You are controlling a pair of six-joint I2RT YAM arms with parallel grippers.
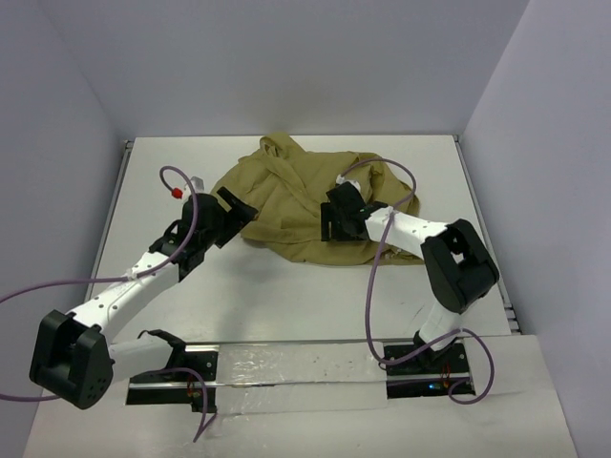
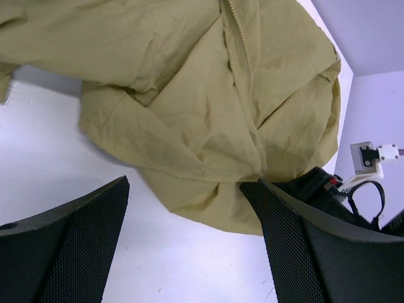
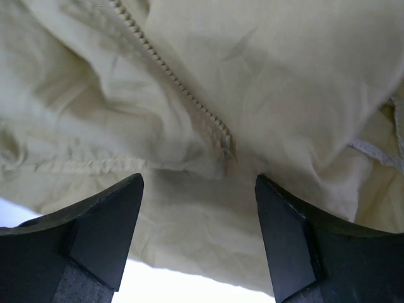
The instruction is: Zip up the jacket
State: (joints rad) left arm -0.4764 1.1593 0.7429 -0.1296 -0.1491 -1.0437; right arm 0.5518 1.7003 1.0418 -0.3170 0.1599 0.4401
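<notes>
The jacket (image 1: 286, 196) lies bunched on the table (image 1: 286, 305), between the two tools. The left gripper (image 1: 234, 212) sits at the jacket's left edge, above bare table. The hem lies just ahead of its fingertips, and the zipper (image 2: 241, 44) runs away farther forward and to its right. The right gripper (image 1: 334, 218) hangs over the jacket's right part, with cloth beneath both its fingers (image 3: 101, 227). The zipper's lower end (image 3: 225, 146) lies just ahead of it, midway between the fingers, and the teeth run off forward and left. A strip of table lies nearer in, below the left finger.
</notes>
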